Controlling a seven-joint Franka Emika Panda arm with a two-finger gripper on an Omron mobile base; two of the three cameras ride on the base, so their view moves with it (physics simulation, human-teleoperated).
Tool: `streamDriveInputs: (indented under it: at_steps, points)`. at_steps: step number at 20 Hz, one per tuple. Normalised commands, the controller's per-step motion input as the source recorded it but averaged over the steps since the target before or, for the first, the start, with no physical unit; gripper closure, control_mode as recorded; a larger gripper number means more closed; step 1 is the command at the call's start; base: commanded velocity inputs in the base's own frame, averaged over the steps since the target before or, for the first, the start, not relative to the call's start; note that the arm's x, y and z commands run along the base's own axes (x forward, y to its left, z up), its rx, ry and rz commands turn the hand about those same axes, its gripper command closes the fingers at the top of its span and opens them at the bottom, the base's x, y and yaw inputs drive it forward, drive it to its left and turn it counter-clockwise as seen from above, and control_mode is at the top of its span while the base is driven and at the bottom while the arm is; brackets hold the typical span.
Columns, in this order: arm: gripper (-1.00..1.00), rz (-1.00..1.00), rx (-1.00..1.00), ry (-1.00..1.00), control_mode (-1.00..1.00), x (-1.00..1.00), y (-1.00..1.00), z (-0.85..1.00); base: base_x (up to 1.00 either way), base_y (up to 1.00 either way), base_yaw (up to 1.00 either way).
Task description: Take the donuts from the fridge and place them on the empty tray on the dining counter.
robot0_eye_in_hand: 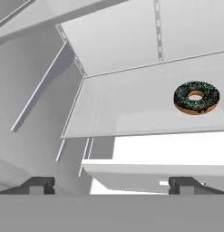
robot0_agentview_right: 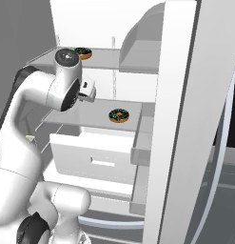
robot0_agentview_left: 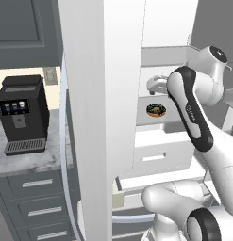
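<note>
The fridge [robot0_agentview_left: 104, 117] stands open, its white interior facing me. One chocolate-iced donut [robot0_agentview_right: 119, 115] with sprinkles lies on the middle shelf [robot0_eye_in_hand: 127, 113]; it also appears as the donut [robot0_agentview_left: 156, 110] and, at the right of the hand view, the donut [robot0_eye_in_hand: 196, 97]. A second donut [robot0_agentview_right: 82, 52] rests on the shelf above. My gripper [robot0_eye_in_hand: 112, 185] is open, its fingertips [robot0_eye_in_hand: 38, 185] wide apart with nothing between them. It hovers in front of the middle shelf, left of and short of the nearer donut. The tray and dining counter are out of view.
The open fridge door [robot0_agentview_right: 181, 119] rises close on the right, with door bins [robot0_agentview_right: 138, 47] beside the shelves. A white drawer [robot0_agentview_right: 97, 157] juts out below the middle shelf. A black coffee machine [robot0_agentview_left: 21, 115] sits on a marble worktop [robot0_agentview_left: 23, 162] over grey drawers.
</note>
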Motion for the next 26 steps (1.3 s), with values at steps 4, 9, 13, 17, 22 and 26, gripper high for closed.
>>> streamDriveInputs:
  at_steps: [4,9,13,17,22,26]
  points:
    - [-1.0,-0.08,-0.25,0.04,-1.0,0.22,-0.01,-0.16,0.0,0.0,0.0]
    - [-1.0,-0.19,-0.11,0.0,-1.0,0.02,-0.5,-0.23,0.0,0.0,0.0]
    - [-1.0,-0.05,0.0,0.0,-1.0,0.0,-0.46,-0.23,0.0,0.0,0.0]
    - [-1.0,0.0,0.0,0.0,-1.0,0.0,0.0,-0.31,0.0,0.0,0.0]
    - [-1.0,0.0,0.0,0.04,-1.0,0.13,0.0,-0.33,0.0,0.0,0.0]
    - [-1.0,0.0,0.0,0.07,-1.0,0.45,0.0,-0.35,0.0,0.0,0.0]
